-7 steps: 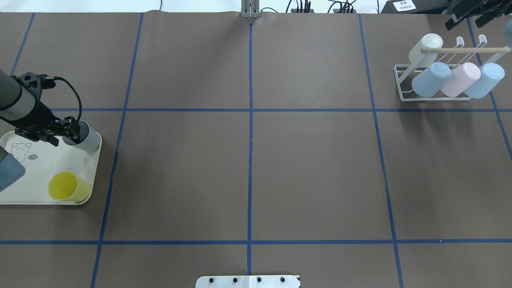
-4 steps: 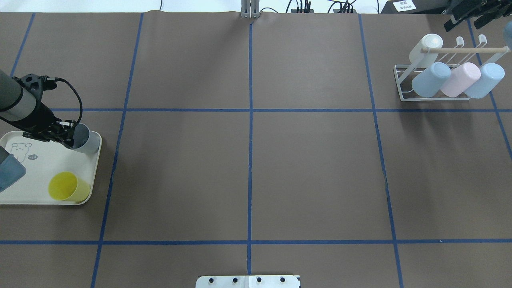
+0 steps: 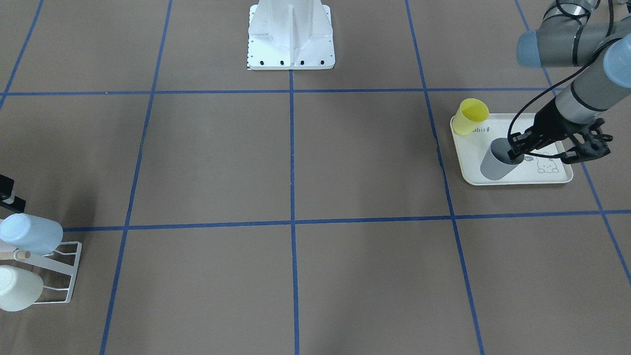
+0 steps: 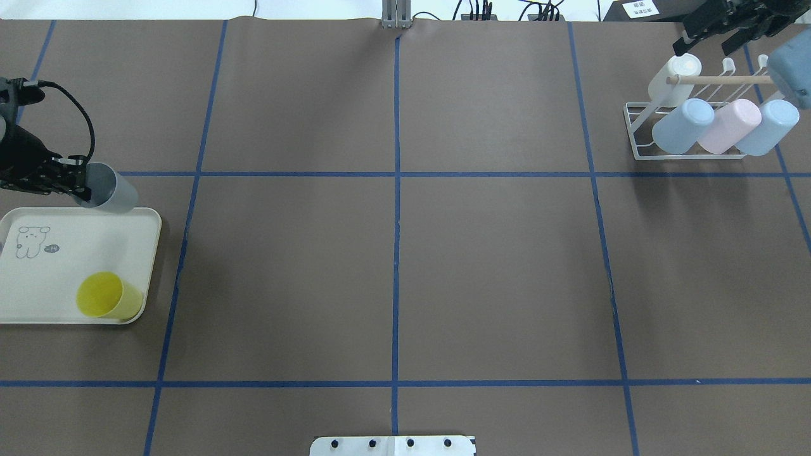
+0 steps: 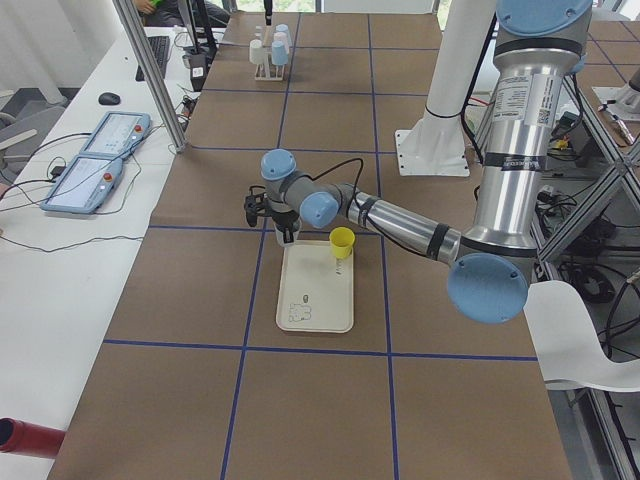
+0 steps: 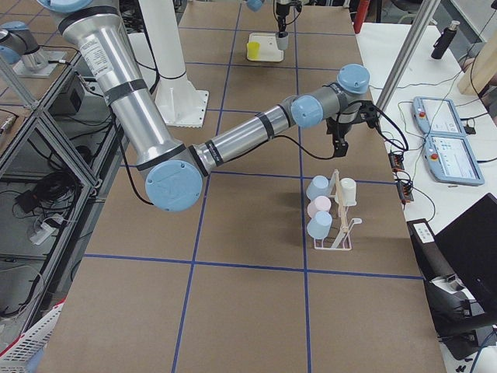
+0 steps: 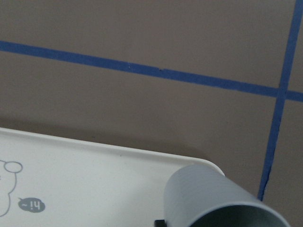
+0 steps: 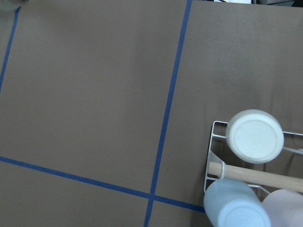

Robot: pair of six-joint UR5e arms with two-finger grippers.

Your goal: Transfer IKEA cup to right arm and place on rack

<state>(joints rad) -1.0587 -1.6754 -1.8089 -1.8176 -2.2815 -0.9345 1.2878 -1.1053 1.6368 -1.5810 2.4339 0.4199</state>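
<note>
The left hand (image 4: 71, 185) is pinched on the rim of the grey cup (image 4: 109, 190), with the cup's mouth turned toward the wrist and its base pointing away. The front-facing view shows the black fingers (image 3: 516, 150) biting the cup's wall at the lip. The cup (image 3: 497, 161) hangs from that grip over the far corner of the tray (image 4: 44, 288), and it appears to be clear of the tray's surface. In the left wrist view the cup (image 7: 208, 201) sits in the lower right, with the tray's rim (image 7: 118, 151) below and behind it. The yellow cup (image 4: 106, 296) stands on the tray, on the robot's side of this hand and well apart from it.

The right hand (image 4: 706, 39) is spread, with nothing between its fingers, and it touches nothing. It hangs above the rack (image 4: 635, 130), over the end where the white cup (image 4: 675, 77) sits. Below the hand the rack also carries two blue cups (image 4: 683, 125) and a pink cup (image 4: 730, 125) on slanted prongs, under the dowel (image 4: 722, 80). The right wrist view looks down past the bare worktop (image 8: 85, 85) onto the white cup's base (image 8: 254, 136) and the dowel's end (image 8: 236, 171).
</note>
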